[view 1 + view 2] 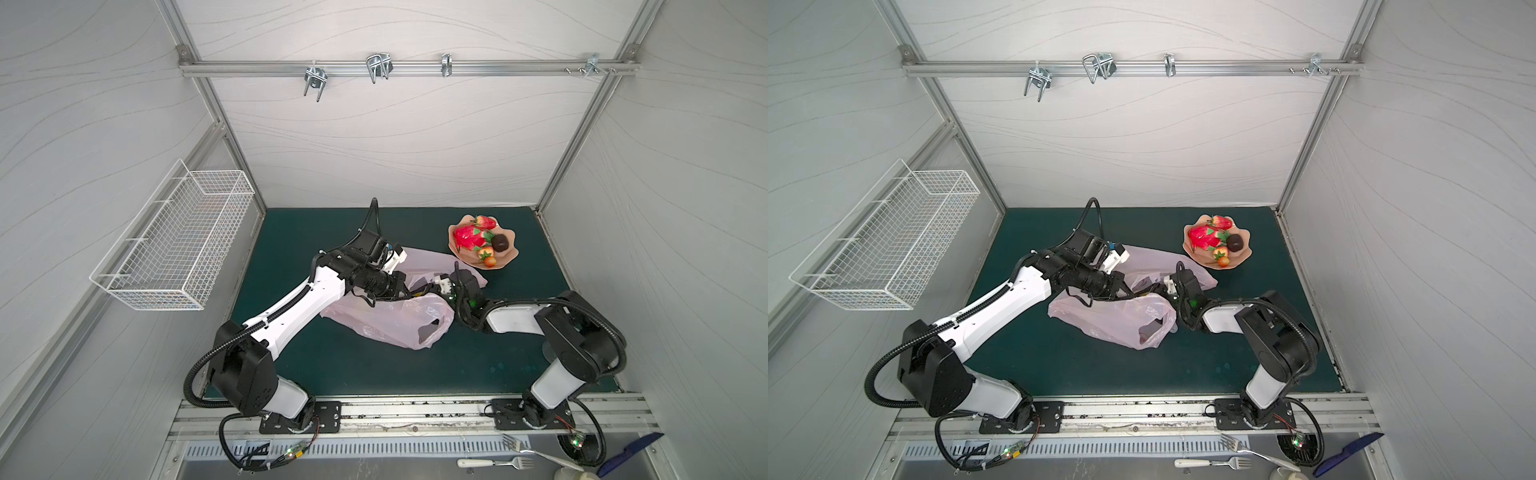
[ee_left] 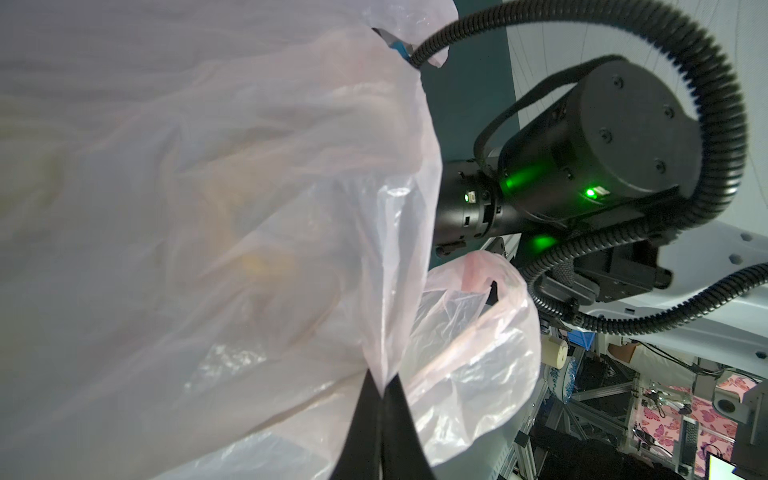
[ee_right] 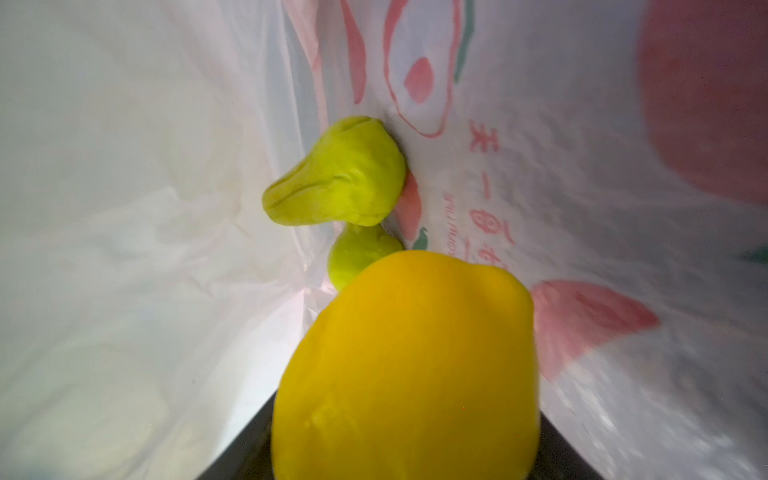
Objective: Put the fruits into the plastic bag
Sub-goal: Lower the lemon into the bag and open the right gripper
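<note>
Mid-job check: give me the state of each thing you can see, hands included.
left hand: shut on the plastic bag's rim
right hand: inside the bag, shut on the lemon
plastic bag: crumpled, mouth held open
lemon: gripped, inside the bag
pears: loose inside the bag
dragon fruit: on the plate
strawberries: on the plate
dark round fruit: on the plate

Thin crinkly translucent plastic bag (image 1: 386, 324), smooth matt lemon (image 3: 407, 365), metal wire basket (image 1: 174, 245)
</note>
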You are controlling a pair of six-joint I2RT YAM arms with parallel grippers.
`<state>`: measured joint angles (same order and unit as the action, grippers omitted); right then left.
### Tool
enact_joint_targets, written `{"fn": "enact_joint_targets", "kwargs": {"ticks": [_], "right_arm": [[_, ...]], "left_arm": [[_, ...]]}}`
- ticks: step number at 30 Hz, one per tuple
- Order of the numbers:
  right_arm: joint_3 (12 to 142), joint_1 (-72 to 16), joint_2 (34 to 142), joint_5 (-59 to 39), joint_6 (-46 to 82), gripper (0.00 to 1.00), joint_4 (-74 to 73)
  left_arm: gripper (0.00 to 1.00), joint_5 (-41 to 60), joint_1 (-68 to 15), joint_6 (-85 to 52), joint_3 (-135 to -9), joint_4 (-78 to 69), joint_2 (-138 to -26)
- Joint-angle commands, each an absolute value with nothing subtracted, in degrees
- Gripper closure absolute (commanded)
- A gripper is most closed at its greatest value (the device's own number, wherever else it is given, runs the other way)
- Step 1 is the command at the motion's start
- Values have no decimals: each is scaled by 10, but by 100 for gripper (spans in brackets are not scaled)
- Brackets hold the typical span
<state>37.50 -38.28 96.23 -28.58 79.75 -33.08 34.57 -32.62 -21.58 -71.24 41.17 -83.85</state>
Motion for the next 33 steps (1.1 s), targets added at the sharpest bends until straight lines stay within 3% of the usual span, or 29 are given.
{"fn": "enact_joint_targets", "kwargs": {"ticks": [1,13,16,26,33], "right_arm": [[415,-396,1000,-294,822,62,-350],[532,-430,1092,-294,821,56,-270],[553,-432,1099,-293,811,50,-216],[571,-432,1080,-305,763,10,-151],[571,-429,1043,-305,716,1,-94]], "left_arm": [[100,354,-330,-212,-730,391,-841],[100,344,-329,-203,-721,392,-842],[100,344,-329,-201,-720,391,-842],[100,334,-329,-200,-715,395,-839],[100,325,-325,-199,-709,399,-836]]}}
